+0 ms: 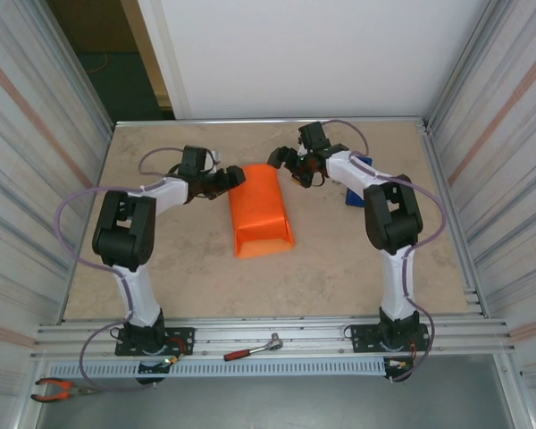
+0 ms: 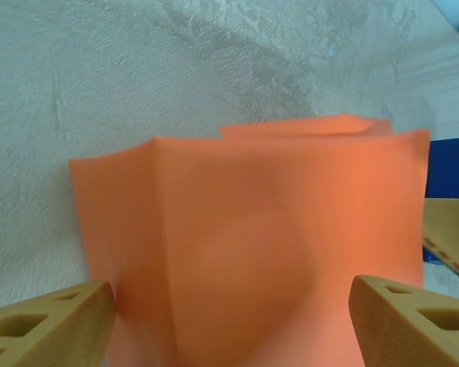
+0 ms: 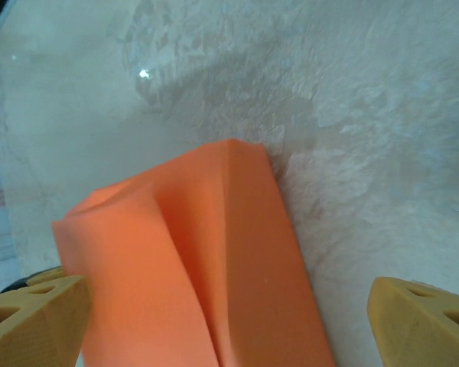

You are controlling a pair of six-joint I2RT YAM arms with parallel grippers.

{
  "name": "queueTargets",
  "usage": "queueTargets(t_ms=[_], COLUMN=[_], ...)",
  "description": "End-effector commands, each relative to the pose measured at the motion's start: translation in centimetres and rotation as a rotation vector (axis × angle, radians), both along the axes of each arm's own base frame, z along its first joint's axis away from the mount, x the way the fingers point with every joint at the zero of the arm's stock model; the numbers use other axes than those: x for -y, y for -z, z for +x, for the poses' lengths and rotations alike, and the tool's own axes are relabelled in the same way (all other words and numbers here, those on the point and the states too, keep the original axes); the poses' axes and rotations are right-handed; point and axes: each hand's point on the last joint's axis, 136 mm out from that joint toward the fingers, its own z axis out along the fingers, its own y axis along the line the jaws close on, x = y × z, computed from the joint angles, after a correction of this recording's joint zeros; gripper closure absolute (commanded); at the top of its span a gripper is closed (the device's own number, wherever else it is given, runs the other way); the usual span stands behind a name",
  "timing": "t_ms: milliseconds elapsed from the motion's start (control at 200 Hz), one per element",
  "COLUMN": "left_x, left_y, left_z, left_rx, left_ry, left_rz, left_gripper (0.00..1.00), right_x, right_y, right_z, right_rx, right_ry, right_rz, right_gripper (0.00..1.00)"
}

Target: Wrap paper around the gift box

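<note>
Desk (image 1: 188, 268), beige and mottled, lies between ribbed metal walls. Near its middle, toward the far side, sits the orange paper (image 1: 262, 210), folded into a boxy hump that is narrow at the far end and flares at the near end, where its edge lies flat on the desk. The left arm (image 1: 129, 228) reaches in from the left and the right arm (image 1: 393, 219) from the right, both bent toward the paper's far end. The left gripper (image 1: 233, 178) is just beside the paper's far left edge; its tan fingers (image 2: 53, 321) stand wide apart with the paper's end face between them, and they hold nothing. The right gripper (image 1: 286, 168) is near the far right corner; its fingers (image 3: 421, 313) are likewise spread wide above the paper, gripping nothing. A blue dispenser (image 1: 355, 193) sits on the desk behind the right arm. On the near rail lies a red-handled tool (image 1: 250, 349), with pliers (image 1: 58, 391) at the lower left.
</note>
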Motion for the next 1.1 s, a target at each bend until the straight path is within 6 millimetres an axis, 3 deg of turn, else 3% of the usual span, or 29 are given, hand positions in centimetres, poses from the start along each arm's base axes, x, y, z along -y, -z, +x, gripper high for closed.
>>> queueTargets(t_ms=[0, 210, 366, 461, 651, 737, 817, 947, 1092], left_x=[0.9, 1.3, 1.9, 2.3, 2.6, 2.5, 2.7, 2.3, 0.8], left_y=[-0.6, 1.4, 2.5, 3.0, 3.3, 3.0, 2.8, 2.0, -0.9], left_z=[0.9, 1.2, 1.2, 1.1, 0.6, 0.5, 0.6, 1.2, 2.7], left_rx=[0.005, -0.024, -0.039, -0.046, -0.043, -0.036, -0.030, -0.014, 0.050], left_ry=[0.025, 0.038, 0.049, 0.061, 0.080, 0.081, 0.085, 0.082, 0.059], left_rz=[-0.040, -0.049, -0.049, -0.050, -0.035, -0.036, -0.034, -0.024, -0.014], left_gripper=[0.23, 0.48, 0.66, 0.69, 0.72, 0.71, 0.67, 0.51, 0.39], right_x=[-2.7, -4.1, -4.1, -3.8, -2.9, -2.7, -2.6, -2.0, -0.1], right_y=[-0.3, 2.8, 4.5, 5.3, 5.9, 5.8, 5.8, 4.9, 1.6], right_z=[-0.3, -0.8, -1.8, -2.5, -3.9, -4.3, -4.4, -4.1, -3.7], right_rx=[-0.006, -0.069, -0.103, -0.120, -0.131, -0.125, -0.125, -0.109, -0.042], right_ry=[-0.086, -0.091, -0.089, -0.073, -0.048, -0.038, -0.035, -0.027, 0.002], right_rz=[0.057, 0.075, 0.074, 0.078, 0.083, 0.084, 0.082, 0.074, 0.054], right_gripper=[0.08, 0.14, 0.26, 0.32, 0.55, 0.57, 0.54, 0.32, 0.09])
